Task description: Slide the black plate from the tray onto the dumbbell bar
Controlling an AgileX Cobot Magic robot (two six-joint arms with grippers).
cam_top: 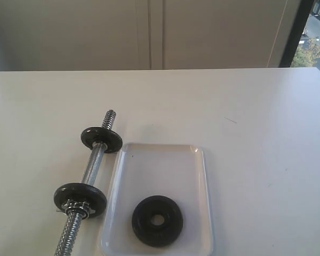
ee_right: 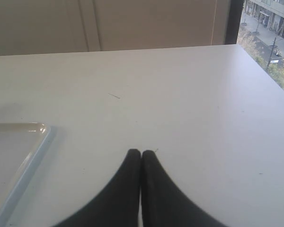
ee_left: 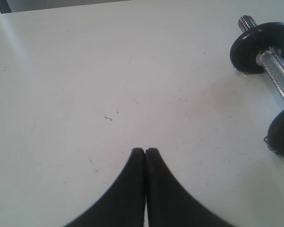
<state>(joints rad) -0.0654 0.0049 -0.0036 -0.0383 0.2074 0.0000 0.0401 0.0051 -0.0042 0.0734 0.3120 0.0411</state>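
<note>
The black plate (cam_top: 157,221) lies flat near the front of the white tray (cam_top: 165,160), its centre hole showing. To the tray's left rests the chrome dumbbell bar (cam_top: 94,166), with two other black discs (cam_top: 101,140) (cam_top: 80,199) threaded on it and a silver nut against the nearer one. In the left wrist view the bar (ee_left: 281,75) and both discs sit off to one side, well away from my left gripper (ee_left: 145,151), which is shut and empty over bare table. My right gripper (ee_right: 141,152) is shut and empty too, beside a corner of the tray (ee_right: 35,137). Neither gripper appears in the exterior view.
A white table (cam_top: 256,117) carries everything. A beige wall runs behind it, with a window (cam_top: 314,37) at the far right. The table's right edge (ee_right: 270,80) is near the right gripper's side.
</note>
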